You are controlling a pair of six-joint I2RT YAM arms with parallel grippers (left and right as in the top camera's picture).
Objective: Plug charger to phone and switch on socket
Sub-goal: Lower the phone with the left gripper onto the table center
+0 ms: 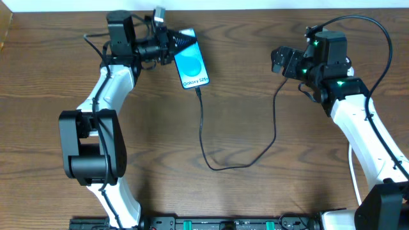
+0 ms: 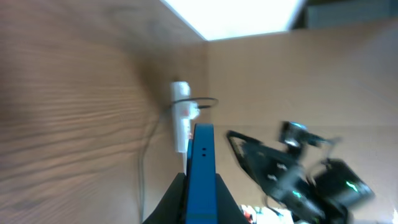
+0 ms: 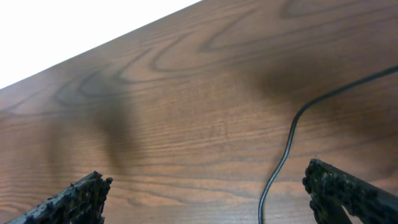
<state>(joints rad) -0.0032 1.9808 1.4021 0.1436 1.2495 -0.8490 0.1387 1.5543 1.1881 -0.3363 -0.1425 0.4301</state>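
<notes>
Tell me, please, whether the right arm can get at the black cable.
Probably yes: the right gripper is open and empty, and the cable lies uncovered on the table just beneath it.

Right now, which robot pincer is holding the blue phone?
The left pincer: it is shut on the top end of the phone. The right pincer is open and holds nothing, near the black cable.

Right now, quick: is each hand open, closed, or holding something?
Left hand: closed on the phone.
Right hand: open, holding nothing.
</notes>
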